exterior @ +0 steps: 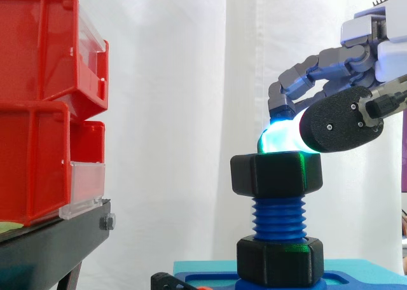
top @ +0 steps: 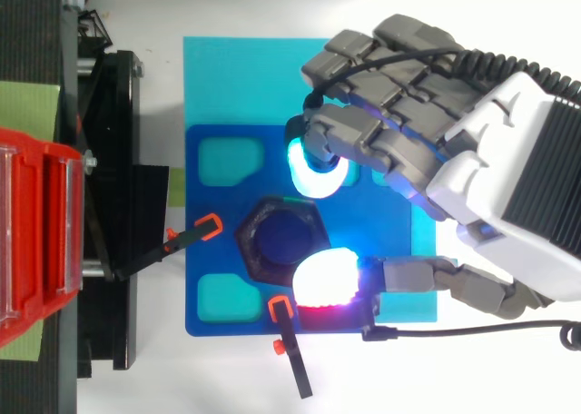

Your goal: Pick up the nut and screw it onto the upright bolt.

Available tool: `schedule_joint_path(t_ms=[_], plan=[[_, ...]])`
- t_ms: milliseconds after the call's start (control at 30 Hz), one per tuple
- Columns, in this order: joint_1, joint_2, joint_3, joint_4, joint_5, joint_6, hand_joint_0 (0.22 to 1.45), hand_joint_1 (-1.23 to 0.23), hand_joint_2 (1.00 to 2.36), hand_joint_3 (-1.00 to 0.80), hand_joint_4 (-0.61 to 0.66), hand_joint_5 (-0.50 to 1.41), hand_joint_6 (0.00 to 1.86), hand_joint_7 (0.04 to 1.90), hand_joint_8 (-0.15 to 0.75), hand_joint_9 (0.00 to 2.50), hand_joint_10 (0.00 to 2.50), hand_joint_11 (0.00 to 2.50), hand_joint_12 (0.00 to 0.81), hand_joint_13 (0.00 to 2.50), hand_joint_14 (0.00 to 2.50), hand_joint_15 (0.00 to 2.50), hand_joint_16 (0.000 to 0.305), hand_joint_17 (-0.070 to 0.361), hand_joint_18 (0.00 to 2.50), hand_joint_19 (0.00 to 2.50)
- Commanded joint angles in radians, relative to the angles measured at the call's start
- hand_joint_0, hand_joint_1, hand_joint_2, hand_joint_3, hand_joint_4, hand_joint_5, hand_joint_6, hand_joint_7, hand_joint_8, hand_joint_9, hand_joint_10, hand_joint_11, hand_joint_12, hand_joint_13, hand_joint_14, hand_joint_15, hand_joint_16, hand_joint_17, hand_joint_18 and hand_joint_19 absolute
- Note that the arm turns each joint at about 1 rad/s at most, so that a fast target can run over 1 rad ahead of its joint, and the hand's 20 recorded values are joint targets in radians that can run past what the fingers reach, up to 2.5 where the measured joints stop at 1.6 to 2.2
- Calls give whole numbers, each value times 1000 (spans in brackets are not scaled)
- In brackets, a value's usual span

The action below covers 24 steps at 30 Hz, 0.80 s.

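Robot hand over nut | grip: cannot tell | nut atop upright blue bolt

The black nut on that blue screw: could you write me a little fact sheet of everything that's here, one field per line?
nut: black, six-sided, sitting on the top of the bolt
bolt: blue, upright, bare threads showing under the nut
collar: second black six-sided piece at the bolt's foot
plate: dark blue, holds the bolt
clamps: two, black with orange tips, at the plate's edges
hand: close over the nut's top, grip unclear
red bins: stacked on a black stand, beside the work
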State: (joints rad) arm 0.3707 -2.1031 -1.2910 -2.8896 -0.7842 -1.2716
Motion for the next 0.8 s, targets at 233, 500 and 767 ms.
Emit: schedule_joint_path(t_ms=[233, 500, 767], plan=[[-4, 0, -22, 7, -1, 1, 515, -639, 1002, -471, 293, -186, 574, 1241, 301, 473, 9, 272, 335, 454, 0, 0, 42, 95, 420, 24], [-9, 0, -24, 7, -18, 0, 492, -598, 1000, -492, 301, -174, 500, 1315, 306, 473, 9, 266, 344, 452, 0, 0, 44, 98, 424, 23], [-10, 0, -22, 4, -20, 0, 453, -521, 1000, -500, 323, -182, 502, 1188, 318, 470, 9, 256, 361, 458, 0, 0, 47, 107, 432, 20]])
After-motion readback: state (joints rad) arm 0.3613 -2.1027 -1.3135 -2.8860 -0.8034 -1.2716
